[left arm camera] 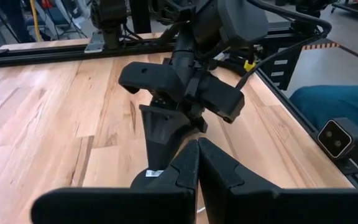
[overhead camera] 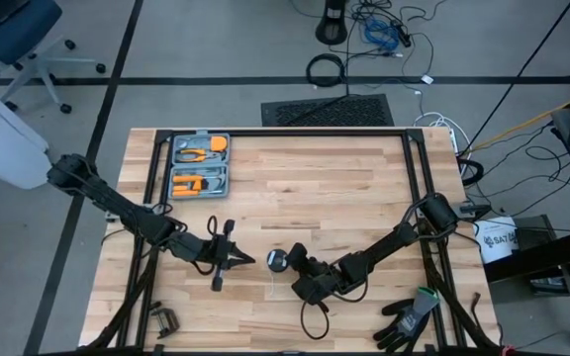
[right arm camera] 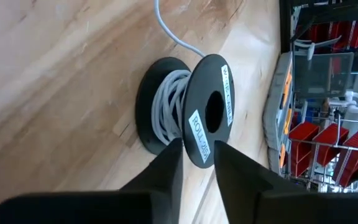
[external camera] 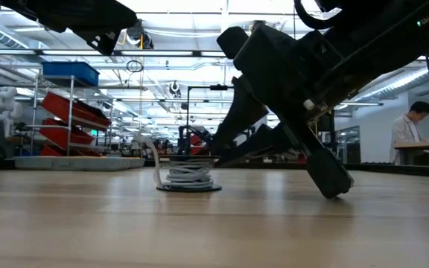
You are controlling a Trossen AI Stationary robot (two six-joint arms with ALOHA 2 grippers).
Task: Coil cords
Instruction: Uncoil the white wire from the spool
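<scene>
Black reel (right arm camera: pixel 188 112) wound with white cord (right arm camera: pixel 166 109) standing on the wooden table (overhead camera: pixel 364 188), right gripper (right arm camera: pixel 197 152) fingertips closing on its top flange, left gripper (left arm camera: pixel 197 163) clenched empty, just beside the reel.

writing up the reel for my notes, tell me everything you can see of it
The reel is a small black spool with two round flanges, a centre hole and white labels on the upper flange. White cord is wound around its core, with one loose end trailing off over the table. It stands flat on one flange on the wood, near the front middle. The right gripper has its fingers either side of the upper flange's rim; contact is unclear.
</scene>
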